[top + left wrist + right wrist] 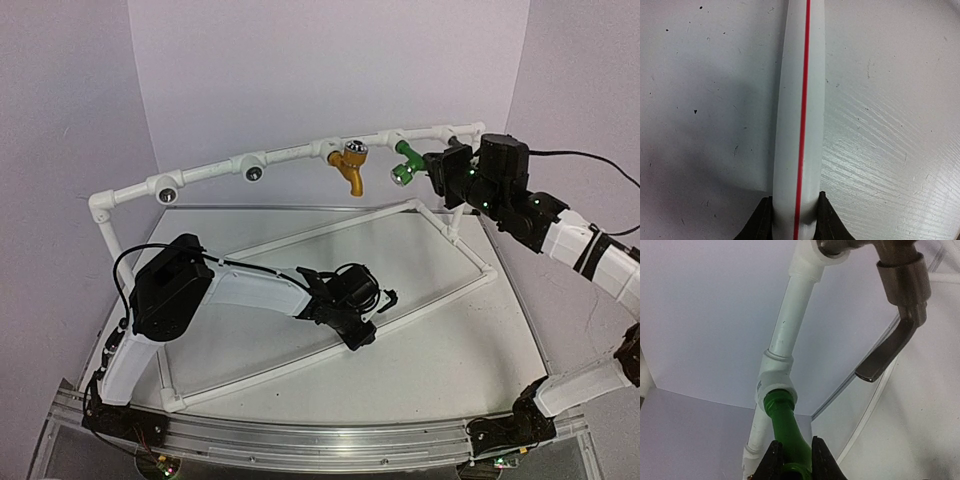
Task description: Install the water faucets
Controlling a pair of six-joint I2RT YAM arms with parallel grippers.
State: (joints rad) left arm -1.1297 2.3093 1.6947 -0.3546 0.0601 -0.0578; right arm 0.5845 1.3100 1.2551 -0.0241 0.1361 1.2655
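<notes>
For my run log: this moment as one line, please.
left gripper shut on frame pipe; right gripper shut on green faucet; yellow faucet mounted

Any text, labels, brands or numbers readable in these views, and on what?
None can be read in any view.
The white pipe bears only a plain red stripe, no lettering.
The green faucet and mustard-yellow faucet show no print.

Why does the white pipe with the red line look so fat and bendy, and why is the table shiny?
Left wrist view: the close lens bulges the white pipe; glare brightens the table on its right, shadow darkens its left. Right wrist view: even light, the green faucet clear.
</notes>
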